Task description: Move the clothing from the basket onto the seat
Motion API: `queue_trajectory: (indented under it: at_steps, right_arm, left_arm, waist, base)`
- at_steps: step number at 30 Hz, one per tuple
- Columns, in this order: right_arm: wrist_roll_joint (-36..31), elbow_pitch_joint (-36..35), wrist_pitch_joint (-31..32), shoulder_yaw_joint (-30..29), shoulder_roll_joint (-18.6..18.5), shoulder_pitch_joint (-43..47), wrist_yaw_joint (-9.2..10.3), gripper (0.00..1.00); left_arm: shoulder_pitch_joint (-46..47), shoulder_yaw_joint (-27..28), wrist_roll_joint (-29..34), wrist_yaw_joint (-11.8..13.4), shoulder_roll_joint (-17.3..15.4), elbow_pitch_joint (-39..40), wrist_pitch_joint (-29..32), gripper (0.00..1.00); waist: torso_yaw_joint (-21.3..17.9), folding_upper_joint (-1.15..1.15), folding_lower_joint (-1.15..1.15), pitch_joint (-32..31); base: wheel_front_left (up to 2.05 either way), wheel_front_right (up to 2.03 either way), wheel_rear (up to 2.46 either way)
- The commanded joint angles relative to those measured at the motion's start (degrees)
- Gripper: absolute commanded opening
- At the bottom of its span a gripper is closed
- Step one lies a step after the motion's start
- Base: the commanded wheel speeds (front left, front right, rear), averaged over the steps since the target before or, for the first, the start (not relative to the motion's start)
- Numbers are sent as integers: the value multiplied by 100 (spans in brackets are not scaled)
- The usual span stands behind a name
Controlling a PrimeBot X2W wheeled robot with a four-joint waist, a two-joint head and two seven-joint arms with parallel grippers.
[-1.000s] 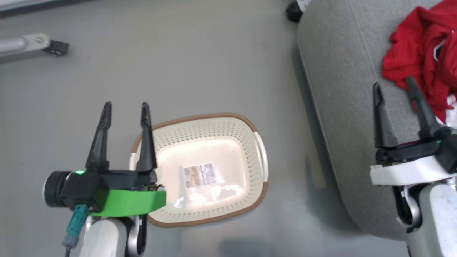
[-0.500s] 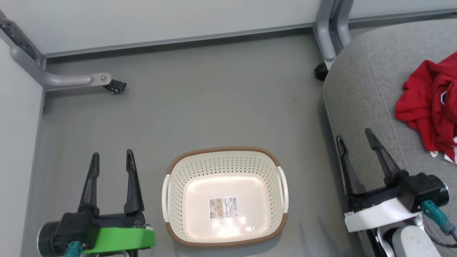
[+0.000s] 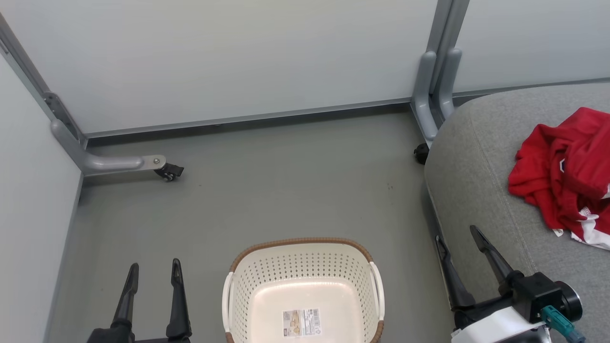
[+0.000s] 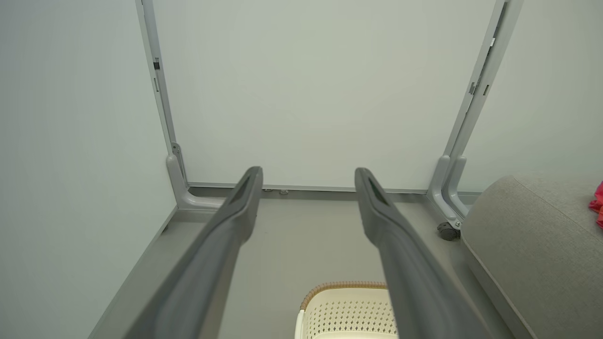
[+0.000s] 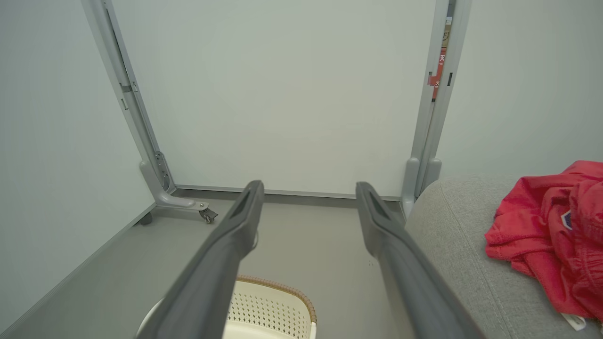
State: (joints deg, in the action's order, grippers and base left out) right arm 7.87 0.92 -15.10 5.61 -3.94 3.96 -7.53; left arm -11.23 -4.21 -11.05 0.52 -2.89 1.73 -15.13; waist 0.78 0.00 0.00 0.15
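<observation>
The red clothing with white trim lies bunched on the grey seat at the right, also the clothing in the right wrist view. The cream basket with a brown rim stands on the floor at bottom centre, holding nothing but its paper label. My left gripper is open, left of the basket. My right gripper is open at the seat's near edge, clear of the clothing. Both pairs of fingers hold nothing.
Pale partition walls close the space at the back and left. A grey wheeled foot juts out at the left corner, and another post with a caster stands by the seat. Grey floor lies between walls and basket.
The camera has tilted up, so basket, seat and grippers have slid down the picture and the walls have come into view. Both grippers stay open, the left now clear of the basket and the right nearer to it.
</observation>
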Motion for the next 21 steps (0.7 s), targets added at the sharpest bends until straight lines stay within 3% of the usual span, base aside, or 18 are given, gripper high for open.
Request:
queue_trajectory:
  at_steps: [1,10,19,20,21]
  right_arm:
    - [-30,21,-9,-4,11,92,8,100]
    - [-126,111,-9,-38,41,204,8,100]
    - [-149,138,-9,-75,63,199,8,100]
    - [-120,154,1,-60,71,135,0,0]
    - [-109,185,2,-55,75,143,0,0]
  left_arm:
    - [-105,20,26,-34,-1,-31,-2,100]
    - [-159,-7,203,-159,-1,-219,-3,100]
    - [-173,-67,246,-124,0,-323,-3,100]
    - [-107,-76,178,-144,2,-356,1,0]
    - [-111,-86,163,-146,3,-391,2,0]
  waist:
    - [-22,0,0,-129]
    - [-12,0,0,-204]
    - [-46,0,0,-172]
    - [-44,0,0,-173]
    - [-44,0,0,-173]
  base:
    - [0,0,0]
    - [0,0,0]
    - [0,0,0]
    - [0,0,0]
    - [0,0,0]
